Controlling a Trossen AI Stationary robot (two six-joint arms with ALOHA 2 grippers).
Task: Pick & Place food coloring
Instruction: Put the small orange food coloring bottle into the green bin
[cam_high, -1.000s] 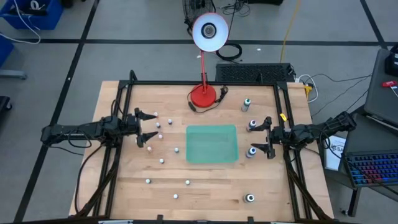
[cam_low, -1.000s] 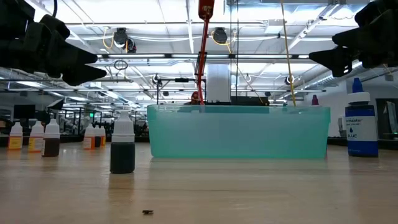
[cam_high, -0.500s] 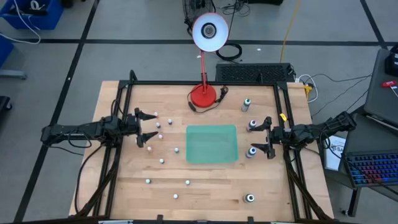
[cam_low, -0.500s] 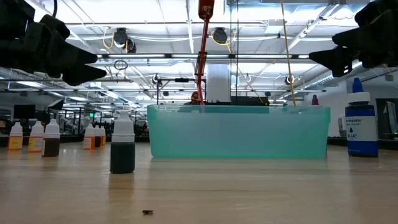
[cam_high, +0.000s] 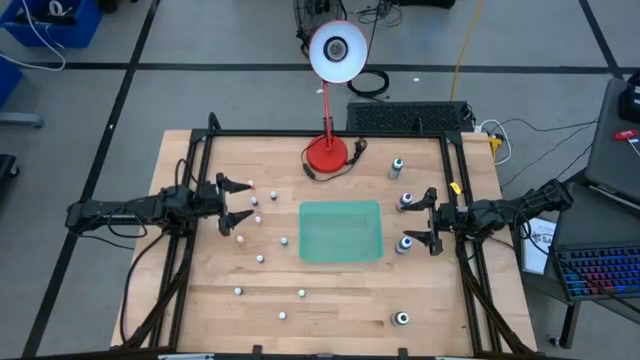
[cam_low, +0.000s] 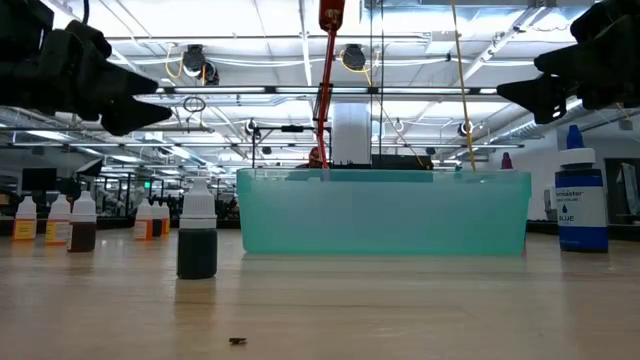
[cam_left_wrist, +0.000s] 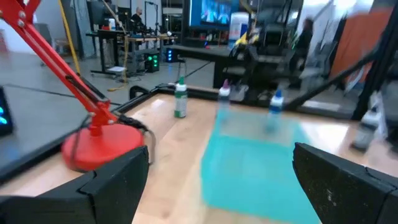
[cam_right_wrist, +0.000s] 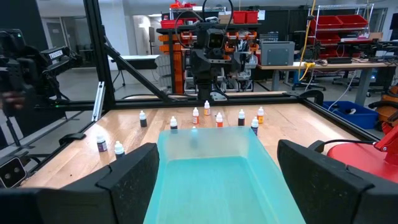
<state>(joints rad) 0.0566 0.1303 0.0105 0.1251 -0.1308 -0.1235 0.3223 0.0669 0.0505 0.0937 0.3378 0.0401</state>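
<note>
The job has hardly begun. The see-through green plastic bin (cam_high: 341, 231) in the middle of the wooden table (cam_high: 330, 300) looks empty. The small white-capped food coloring bottles (cam_high: 259, 258) stand scattered on the table beside the bin. The left claw (cam_high: 236, 200) hovers wide open and empty near them. The right claw (cam_high: 428, 217) is wide open too, holding nothing.

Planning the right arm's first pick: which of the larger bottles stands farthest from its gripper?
The larger bottle alone near the table's front edge; the other three cluster around the right gripper.
</note>
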